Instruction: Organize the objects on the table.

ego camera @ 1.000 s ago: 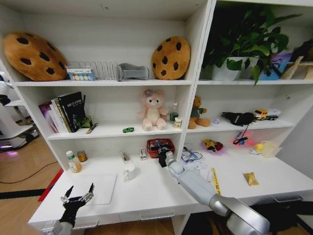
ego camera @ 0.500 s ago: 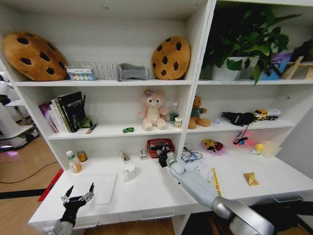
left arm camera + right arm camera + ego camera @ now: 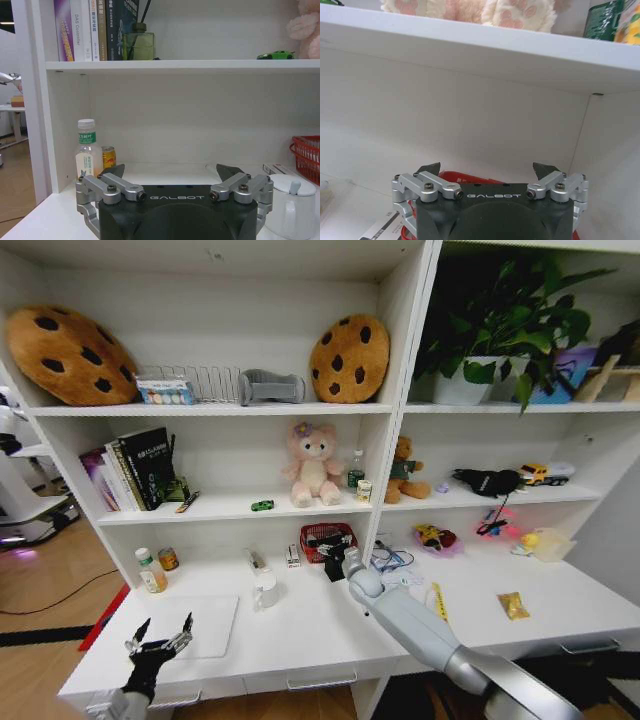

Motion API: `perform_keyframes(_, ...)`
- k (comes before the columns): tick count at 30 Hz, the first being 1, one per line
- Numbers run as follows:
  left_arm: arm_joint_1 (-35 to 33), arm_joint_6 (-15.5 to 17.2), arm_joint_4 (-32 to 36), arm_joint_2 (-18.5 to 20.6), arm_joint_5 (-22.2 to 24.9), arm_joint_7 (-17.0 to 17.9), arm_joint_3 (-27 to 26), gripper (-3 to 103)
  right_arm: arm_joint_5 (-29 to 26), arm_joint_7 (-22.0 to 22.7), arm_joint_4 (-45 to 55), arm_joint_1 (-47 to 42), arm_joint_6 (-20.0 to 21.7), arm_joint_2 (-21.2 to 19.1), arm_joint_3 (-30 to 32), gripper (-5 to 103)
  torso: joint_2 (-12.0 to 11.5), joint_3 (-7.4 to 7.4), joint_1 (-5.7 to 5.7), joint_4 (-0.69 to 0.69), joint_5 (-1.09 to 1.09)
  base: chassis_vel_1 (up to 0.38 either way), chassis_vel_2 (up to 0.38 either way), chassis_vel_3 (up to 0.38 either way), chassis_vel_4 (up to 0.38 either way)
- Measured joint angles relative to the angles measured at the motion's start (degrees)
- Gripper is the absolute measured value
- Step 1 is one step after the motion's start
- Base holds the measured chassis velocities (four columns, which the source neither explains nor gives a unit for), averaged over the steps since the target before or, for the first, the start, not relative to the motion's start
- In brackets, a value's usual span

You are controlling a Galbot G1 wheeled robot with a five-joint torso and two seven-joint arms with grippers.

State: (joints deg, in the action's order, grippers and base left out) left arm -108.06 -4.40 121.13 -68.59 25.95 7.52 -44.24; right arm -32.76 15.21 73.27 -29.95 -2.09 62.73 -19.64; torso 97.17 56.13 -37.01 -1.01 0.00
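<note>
My right gripper is stretched to the back of the white table and stands open just in front of a red basket. In the right wrist view the open right gripper has nothing between its fingers, with the red basket's rim just beyond them. My left gripper hovers open at the table's front left, beside the thin white board. A yellow strip and a gold snack packet lie on the right. A tiny green toy car sits on the shelf above.
A bottle and a small can stand at the back left. A white lidded jug sits mid-table, and cables lie right of the basket. A low shelf board hangs over the basket.
The right arm has risen slightly. The left gripper has not moved.
</note>
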Motion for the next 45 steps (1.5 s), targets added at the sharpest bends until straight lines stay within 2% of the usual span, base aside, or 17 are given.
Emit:
perform_keyframes(4,0.0,0.0,0.1,0.0,0.0,0.0,0.0,100,-0.2,0.2,0.9,-0.3,0.2,-0.5,0.1,100,0.0,0.00,0.00,0.00,0.00,0.000,0.000,0.000,0.000)
perform_keyframes(8,0.0,0.0,0.2,-0.1,-0.1,0.0,0.0,100,-1.1,1.6,5.4,-2.8,1.6,-2.7,0.9,100,0.0,0.00,0.00,0.00,0.00,0.000,0.000,0.000,0.000)
perform_keyframes(12,-0.2,-0.2,0.3,-0.4,-0.5,0.0,0.5,100,-2.2,4.7,15.7,-10.1,4.9,-6.1,3.5,100,0.0,0.00,0.01,-0.01,0.01,0.000,0.000,0.000,0.000)
perform_keyframes(19,-0.5,-0.5,0.5,-0.7,-0.8,-0.2,0.5,100,0.3,4.9,23.7,-23.1,5.1,-9.0,9.9,100,0.0,-0.01,0.01,-0.01,0.00,0.000,0.000,0.000,0.000)
perform_keyframes(29,-0.6,-0.5,0.7,-1.0,-1.2,-0.2,0.6,100,1.2,5.6,20.3,-25.5,3.8,-6.9,10.8,100,0.0,0.00,0.00,0.00,-0.01,0.000,0.000,0.000,0.000)
perform_keyframes(38,-1.2,-0.9,0.3,-1.4,-1.1,-0.4,0.1,100,-1.5,12.4,17.1,-25.5,4.8,-2.6,10.0,100,0.0,0.00,0.00,0.00,-0.01,0.000,0.000,0.000,0.000)
perform_keyframes(45,-1.1,-1.0,0.1,-1.4,-1.1,-0.4,0.2,100,-2.0,15.0,16.4,-25.5,5.3,-1.4,10.4,100,0.0,0.00,0.00,0.00,-0.01,0.000,0.000,0.000,0.000)
